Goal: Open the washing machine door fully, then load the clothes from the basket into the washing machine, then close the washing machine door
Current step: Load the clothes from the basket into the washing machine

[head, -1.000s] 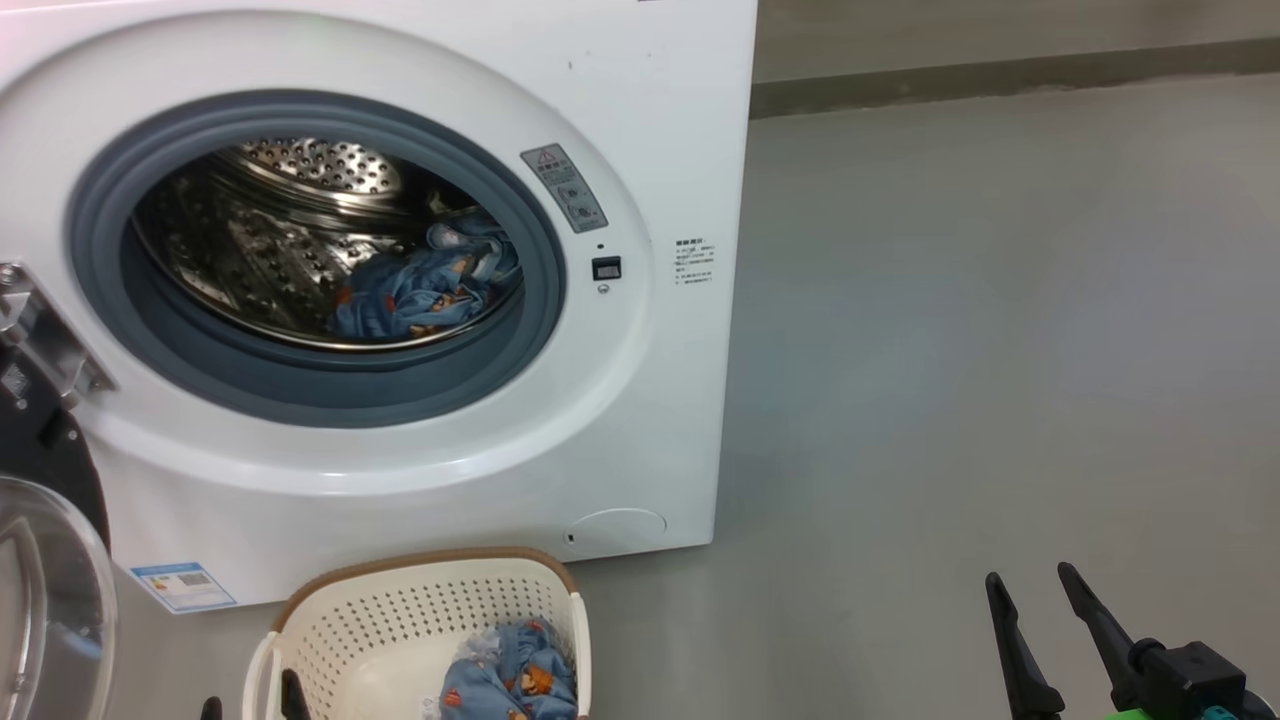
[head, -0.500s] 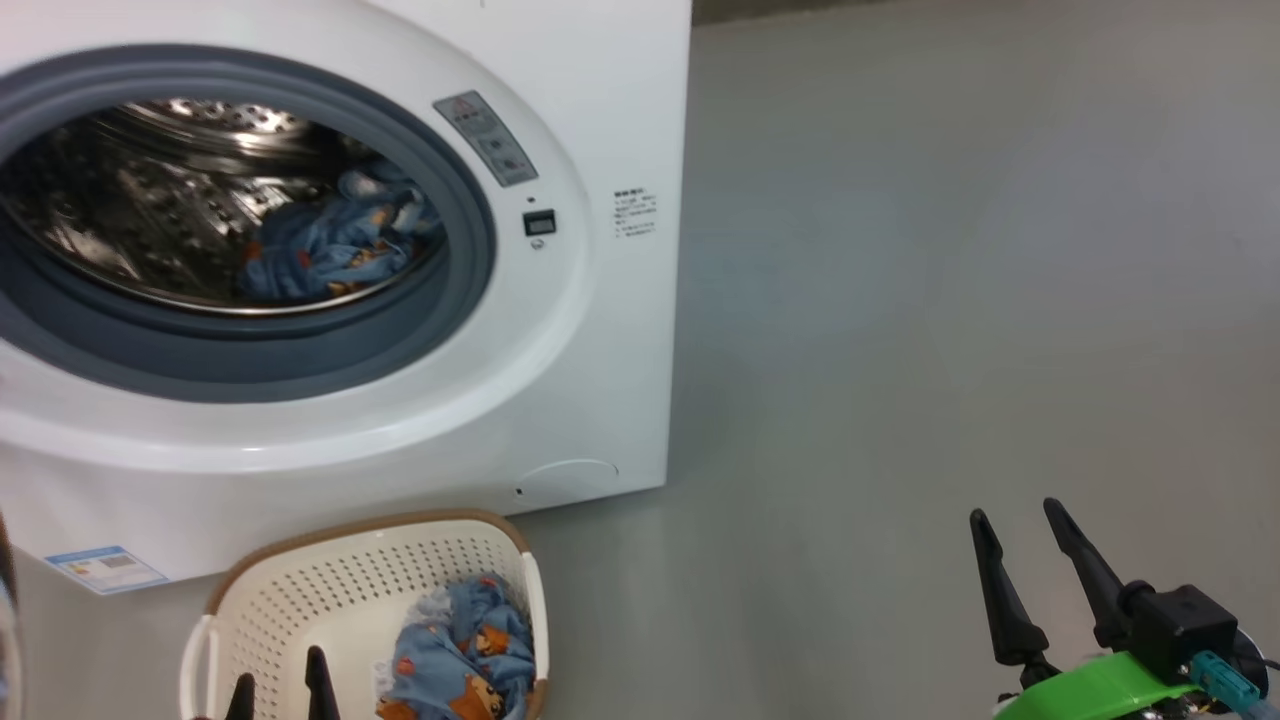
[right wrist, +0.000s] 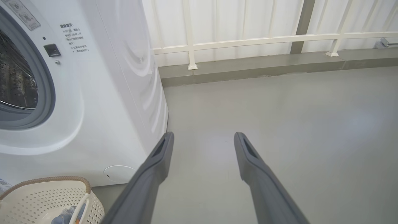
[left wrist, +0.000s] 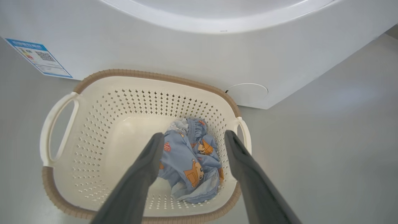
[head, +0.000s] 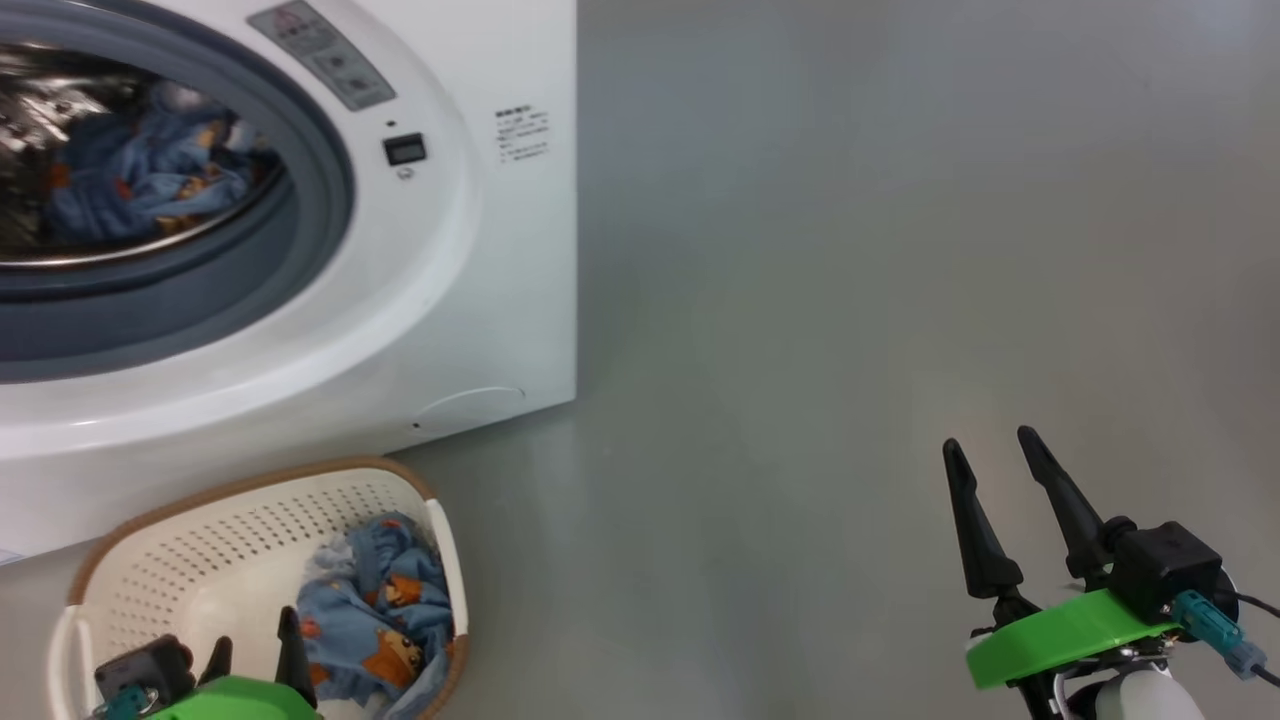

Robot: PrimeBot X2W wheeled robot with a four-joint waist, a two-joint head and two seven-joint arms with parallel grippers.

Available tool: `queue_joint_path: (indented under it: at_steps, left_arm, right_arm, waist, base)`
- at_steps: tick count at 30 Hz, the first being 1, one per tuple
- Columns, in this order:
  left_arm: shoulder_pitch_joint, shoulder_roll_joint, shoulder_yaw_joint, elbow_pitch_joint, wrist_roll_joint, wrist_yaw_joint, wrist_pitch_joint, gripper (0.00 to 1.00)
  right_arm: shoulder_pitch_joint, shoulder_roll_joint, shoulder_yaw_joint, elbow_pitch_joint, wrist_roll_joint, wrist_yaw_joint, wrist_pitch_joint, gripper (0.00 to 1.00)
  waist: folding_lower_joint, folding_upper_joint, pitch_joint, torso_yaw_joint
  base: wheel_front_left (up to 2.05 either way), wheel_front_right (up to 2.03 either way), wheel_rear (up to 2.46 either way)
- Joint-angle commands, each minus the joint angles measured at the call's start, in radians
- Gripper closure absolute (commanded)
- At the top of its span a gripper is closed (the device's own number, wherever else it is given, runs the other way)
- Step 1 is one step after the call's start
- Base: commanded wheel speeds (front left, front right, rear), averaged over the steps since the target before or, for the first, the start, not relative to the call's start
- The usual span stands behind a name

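At the lower left of the head view, the left gripper (head: 255, 635) hangs over the basket (head: 250, 490), jaws spread to their full width and holding nothing. In the left wrist view, the clothes (left wrist: 189, 161) lie in the right half of the basket, close against its right-hand wall, and show between the two fingers (left wrist: 146, 168). The bundle's long axis runs from frame top to frame bottom, roughly parallel to the fingers, so I judge that a straight descent and closure would bite across its narrow side. I cannot tell how far the tips stand above the fabric. The right gripper (head: 988, 440), at the lower right of the head view, is over bare floor (head: 800, 300), well apart from the basket, equally wide open and empty. The left arm is the nearer one. A garment (head: 140, 185) lies in the drum of the washing machine (head: 480, 250), at upper left.
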Motion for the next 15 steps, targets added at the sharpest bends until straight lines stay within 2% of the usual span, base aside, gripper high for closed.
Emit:
queue_joint_path:
  at_steps: [1,5,15]
  left_arm:
    - [-0.047,0.026,0.034,0.026,-0.019,-0.018,0.012,0.00]
    - [-0.116,0.029,0.044,0.139,-0.052,-0.046,0.031,0.00]
    - [-0.292,0.053,0.048,0.412,-0.078,-0.081,0.055,0.00]
  right_arm:
    - [-0.032,0.001,0.021,-0.026,0.003,0.002,-0.005,0.00]
    - [-0.047,0.004,0.019,-0.028,0.004,0.002,-0.005,0.00]
    - [-0.092,0.007,0.028,-0.041,0.002,0.002,-0.005,0.00]
  waist:
    - [0.0000,0.0000,0.064,-0.057]
    - [0.0000,0.0000,0.091,-0.067]
    - [0.0000,0.0000,0.185,-0.084]
  base:
    - [0.00,0.00,0.00]
    - [0.00,0.00,0.00]
    - [0.00,0.00,0.00]
